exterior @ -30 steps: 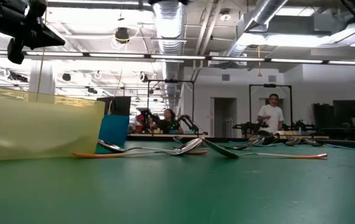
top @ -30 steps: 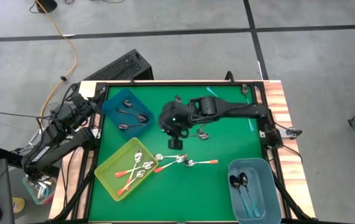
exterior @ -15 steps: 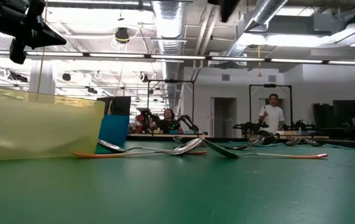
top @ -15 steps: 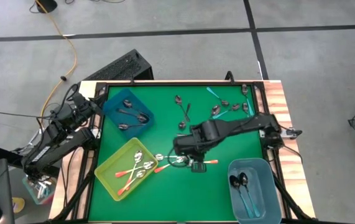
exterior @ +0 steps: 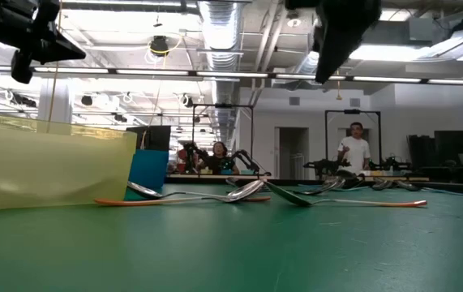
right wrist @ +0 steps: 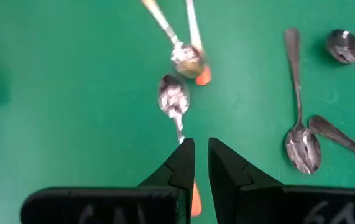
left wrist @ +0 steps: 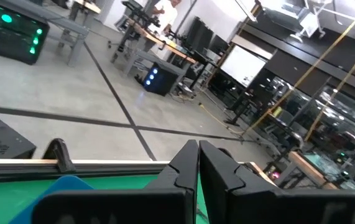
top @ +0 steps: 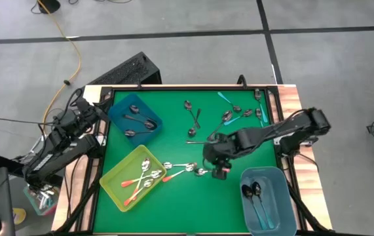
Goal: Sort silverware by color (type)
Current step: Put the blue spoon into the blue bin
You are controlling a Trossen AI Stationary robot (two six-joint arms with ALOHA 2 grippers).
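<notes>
Right gripper (right wrist: 201, 155) hovered over the green mat's (top: 173, 206) middle, fingers nearly together, holding nothing. Its wrist view showed an orange-handled spoon (right wrist: 176, 107) directly beneath, handle between the fingertips. Left gripper (left wrist: 198, 163) waited clenched, far left.

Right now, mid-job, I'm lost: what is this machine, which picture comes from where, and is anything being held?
This is a two-armed robot at a green table. One picture looks straight down, one level across the tabletop, one from each wrist. Loose spoons lie on the table; others sit in a yellow bin, a blue bin and a pale blue bin. The right gripper hovers over an orange-handled spoon, fingers slightly apart, holding nothing. The left gripper waits shut at the table's left edge.
</notes>
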